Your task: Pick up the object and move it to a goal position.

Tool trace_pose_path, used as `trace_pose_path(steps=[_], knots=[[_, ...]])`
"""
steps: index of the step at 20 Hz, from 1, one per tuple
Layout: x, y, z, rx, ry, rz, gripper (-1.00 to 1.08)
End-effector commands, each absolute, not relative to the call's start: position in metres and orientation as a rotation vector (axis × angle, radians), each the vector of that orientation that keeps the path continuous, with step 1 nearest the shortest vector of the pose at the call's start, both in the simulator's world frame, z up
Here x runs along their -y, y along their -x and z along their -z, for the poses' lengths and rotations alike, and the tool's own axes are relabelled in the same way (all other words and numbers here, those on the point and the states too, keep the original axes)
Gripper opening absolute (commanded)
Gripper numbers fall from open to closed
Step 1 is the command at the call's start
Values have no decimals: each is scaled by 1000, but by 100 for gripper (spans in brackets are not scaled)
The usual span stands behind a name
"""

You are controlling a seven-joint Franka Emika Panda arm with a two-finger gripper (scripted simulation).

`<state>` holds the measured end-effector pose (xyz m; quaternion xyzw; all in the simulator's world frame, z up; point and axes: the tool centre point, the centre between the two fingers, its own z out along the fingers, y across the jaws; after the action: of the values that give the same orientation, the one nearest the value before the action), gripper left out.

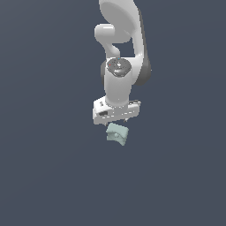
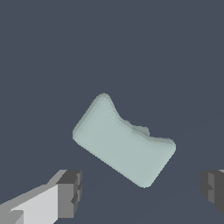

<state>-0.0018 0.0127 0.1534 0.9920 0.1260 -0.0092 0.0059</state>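
Gripper [image 2: 140,192] spread wide, holding nothing; pads [image 2: 70,192] well apart, gap wider than object [image 2: 122,142]. Object sits on flat grey floor [image 1: 44,176] just below wrist, between finger lines but skewed, notch up. Prob pre-grasp hover; goal pos not visible.

The object [image 2: 122,144], a small pale mint-green blocky lump with a curved notch and small knob along one long edge, lies skewed on the flat dark surface.
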Motion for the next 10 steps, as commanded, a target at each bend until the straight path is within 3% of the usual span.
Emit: trace_pose_path(steps=[1, 10], knots=[[-13, 1, -152, -488, -3092, 29, 100], [-16, -2, -145, -872, -3009, 26, 100]])
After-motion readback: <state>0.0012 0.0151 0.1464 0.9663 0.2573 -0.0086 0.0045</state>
